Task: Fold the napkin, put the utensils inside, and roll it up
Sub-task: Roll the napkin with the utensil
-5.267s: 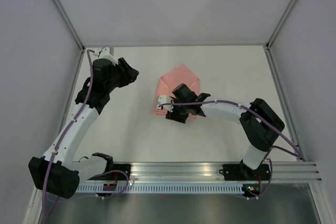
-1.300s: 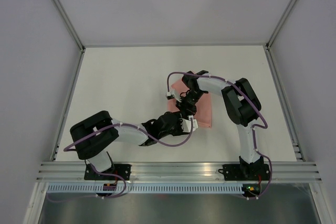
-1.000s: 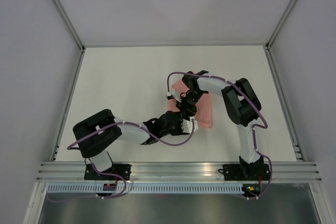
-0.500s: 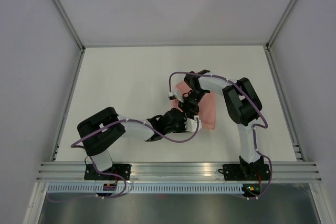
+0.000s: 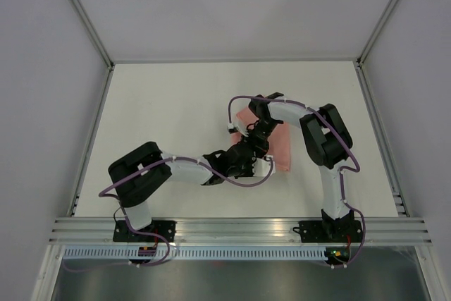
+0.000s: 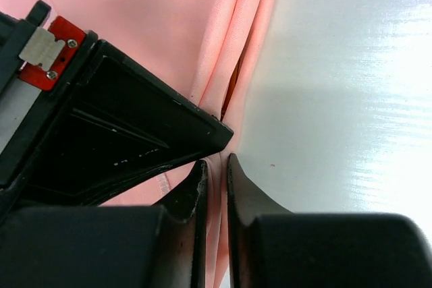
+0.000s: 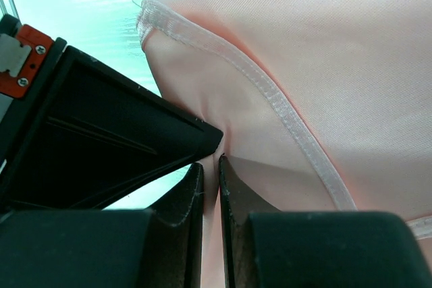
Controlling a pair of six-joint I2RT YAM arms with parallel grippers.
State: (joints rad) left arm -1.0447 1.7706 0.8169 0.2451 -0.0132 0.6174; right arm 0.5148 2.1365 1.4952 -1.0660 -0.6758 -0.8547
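The pale pink napkin (image 5: 280, 147) lies as a broad, partly folded sheet at mid-table. My left gripper (image 5: 258, 165) reaches in from the left to the napkin's near left edge. In the left wrist view the left gripper (image 6: 216, 164) is shut on the layered napkin (image 6: 169, 25) edge. My right gripper (image 5: 258, 144) comes from behind and meets the left tip to tip. The right gripper (image 7: 209, 164) pinches the napkin (image 7: 337, 65) by its hemmed corner. The utensils (image 6: 233, 84) show only as a thin orange sliver in the fold.
The white table (image 5: 169, 118) is fenced by grey walls and a metal rail (image 5: 239, 229) at the near edge. The right arm's elbow (image 5: 324, 135) hangs just right of the napkin. Purple cables loop round both wrists.
My left gripper has swung down and to the right towards the right gripper and shut on the napkin's edge. The right gripper has closed on the napkin and moved a little.
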